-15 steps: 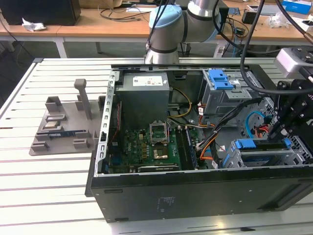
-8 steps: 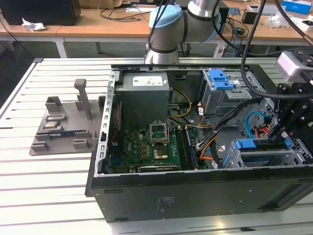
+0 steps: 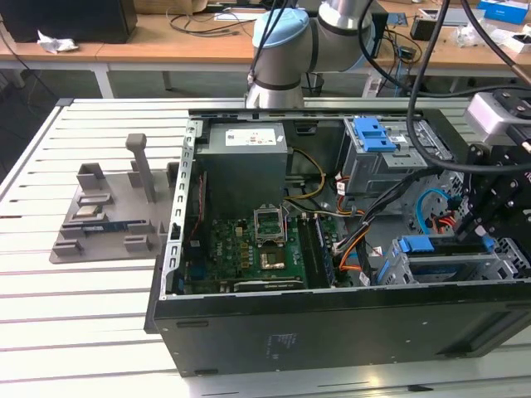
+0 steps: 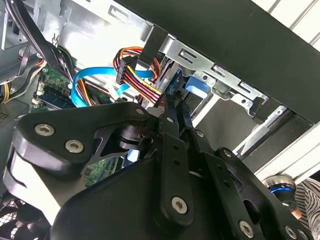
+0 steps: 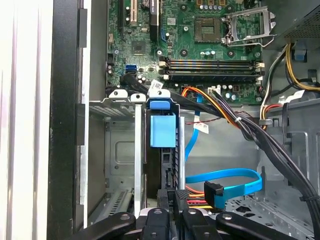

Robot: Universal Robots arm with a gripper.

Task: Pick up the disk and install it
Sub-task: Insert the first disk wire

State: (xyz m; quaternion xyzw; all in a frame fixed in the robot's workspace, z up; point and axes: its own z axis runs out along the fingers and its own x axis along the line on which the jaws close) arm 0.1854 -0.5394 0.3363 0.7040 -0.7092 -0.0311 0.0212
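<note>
- The disk (image 5: 162,131) stands on its thin edge in a slot of the grey metal cage (image 5: 120,155), so its flat face and label are hidden.
- What shows of it in the first wrist view is a blue plastic rail and a dark, thin side.
- The gripper (image 5: 170,220) is right at the near end of the disk. It is cut off by the picture's edge there.
- In the second wrist view the gripper (image 4: 175,112) is big, black and bolted. It blocks much of what is behind it.
- I cannot tell if the jaws are clenched on the disk or let go.
- In the exterior view the gripper (image 3: 479,222) is halfway up the exterior view's right, partly cut off, over the cage.
- A flat, shiny blue cable (image 5: 227,177) curls near the disk.
- Thick black wires (image 5: 265,140) cross over the bumpy green board (image 5: 200,50).
- The computer case (image 3: 332,332) is a dark, open box on a white ribbed table (image 3: 75,332).
</note>
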